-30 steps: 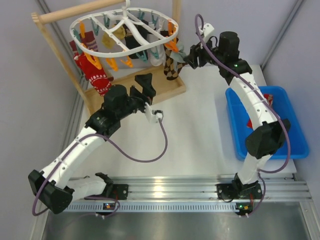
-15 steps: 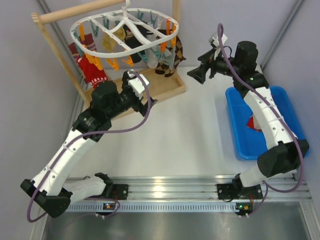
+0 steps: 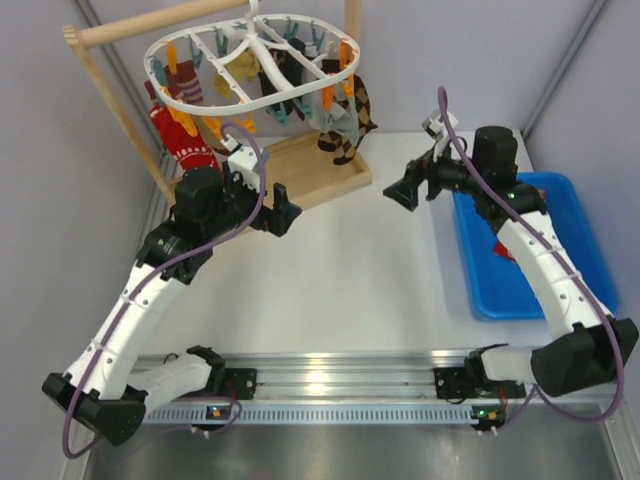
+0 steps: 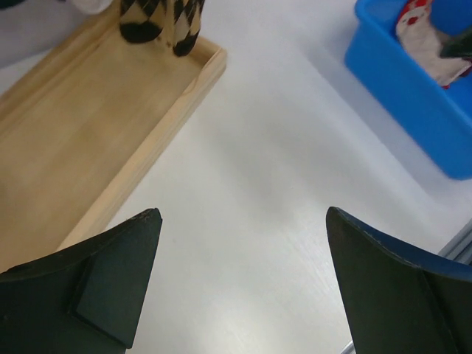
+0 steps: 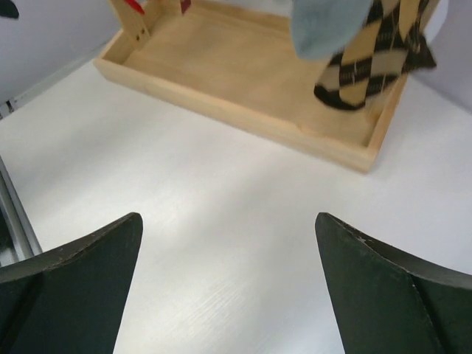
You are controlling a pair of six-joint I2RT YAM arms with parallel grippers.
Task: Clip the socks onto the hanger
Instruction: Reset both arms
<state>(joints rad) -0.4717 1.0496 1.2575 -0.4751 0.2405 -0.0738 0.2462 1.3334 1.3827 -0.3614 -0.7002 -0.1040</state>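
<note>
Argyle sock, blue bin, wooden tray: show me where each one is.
argyle sock [image 5: 369, 70], right wrist view, its diamond-patterned lower part.
blue bin [image 4: 413, 110], left wrist view, its outer wall.
wooden tray [image 5: 221, 66], right wrist view, its bare floor.

One hanger [image 3: 183, 103]; roughly six socks [image 3: 352, 118] hanging (they overlap, so the count is unsure); one patterned sock [image 4: 428, 40] in one blue bin [image 3: 490, 290]; one wooden rack [image 3: 320, 180].

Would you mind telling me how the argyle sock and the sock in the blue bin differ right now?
The argyle sock hangs from the hanger; the bin sock lies crumpled in the blue bin. The argyle sock shows brown-and-black diamonds; the bin sock is red and white. Neither is being held.
</note>
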